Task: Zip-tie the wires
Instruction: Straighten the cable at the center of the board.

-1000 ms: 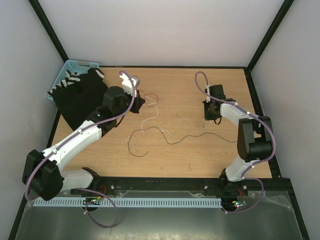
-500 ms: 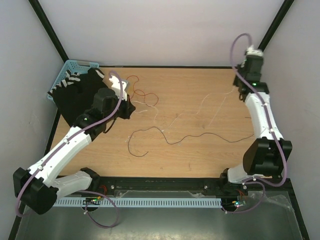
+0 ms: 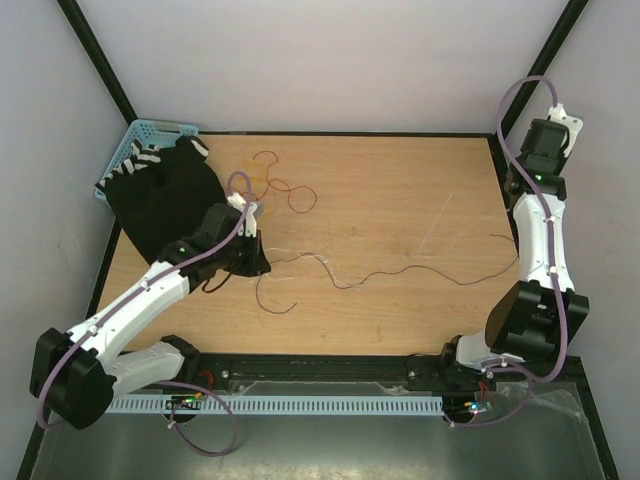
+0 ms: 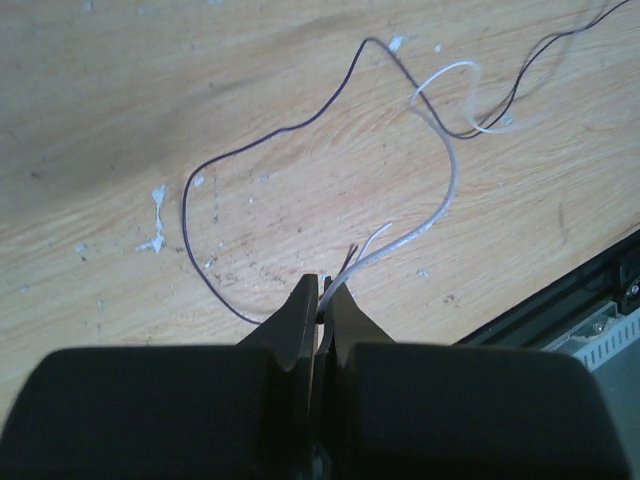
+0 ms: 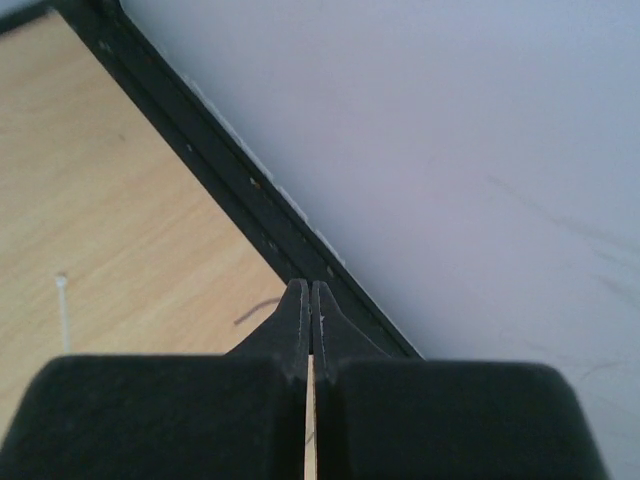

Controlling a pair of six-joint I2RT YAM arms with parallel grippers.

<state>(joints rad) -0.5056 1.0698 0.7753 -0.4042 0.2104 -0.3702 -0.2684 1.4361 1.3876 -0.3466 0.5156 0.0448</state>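
The right hand (image 5: 310, 300) has swung up to the tabletop (image 3: 400, 180) edge and is shut. The left hand (image 4: 320, 300) has drawn nearer and pinches the whitish wire (image 4: 450, 180). A long dark wire lies on the wood between them.

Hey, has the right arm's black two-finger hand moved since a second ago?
Yes. The right hand has swung from mid-table to the black frame post at the far right corner.
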